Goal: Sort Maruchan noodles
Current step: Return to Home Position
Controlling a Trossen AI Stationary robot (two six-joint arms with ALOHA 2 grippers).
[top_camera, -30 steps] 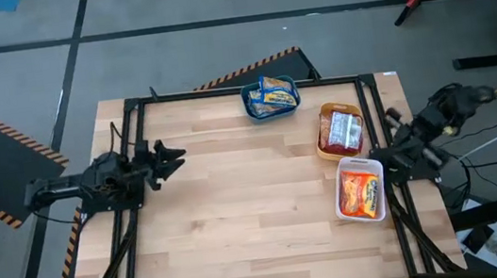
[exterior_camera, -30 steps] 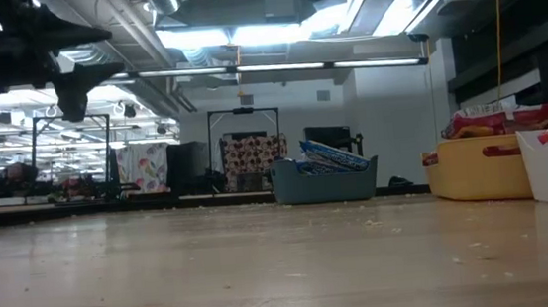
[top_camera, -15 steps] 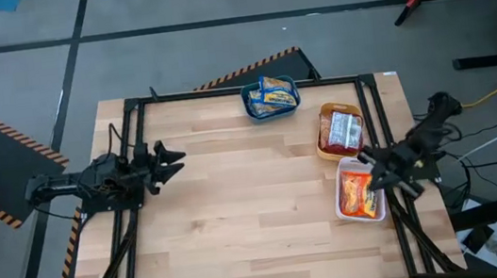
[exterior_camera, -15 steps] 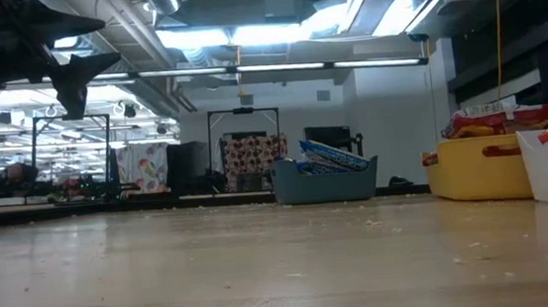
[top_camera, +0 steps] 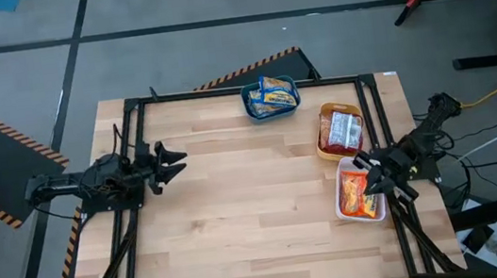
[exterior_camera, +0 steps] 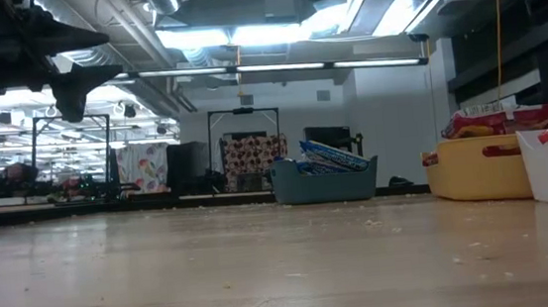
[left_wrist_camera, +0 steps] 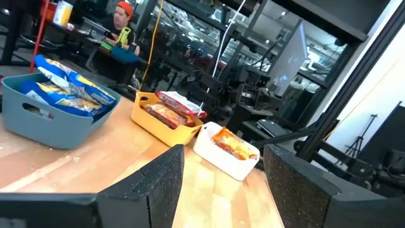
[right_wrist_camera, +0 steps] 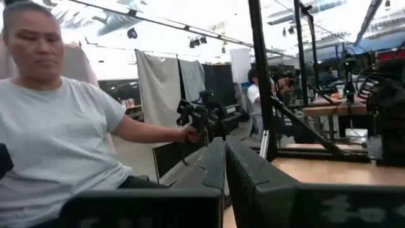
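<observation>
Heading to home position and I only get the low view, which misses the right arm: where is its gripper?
Observer: The right gripper hangs over the white bin, at the table's right edge.
Operator: Is it holding anything?
Observer: No; the right wrist view shows its jaws shut on nothing.
Operator: And the left one?
Observer: The left gripper hovers over the table's left side, jaws open.

a light wooden table (top_camera: 238,207) with a blue bin (top_camera: 249,104) at its back edge, and a yellow bin (top_camera: 323,149) and a white bin (top_camera: 361,217) along its right side
</observation>
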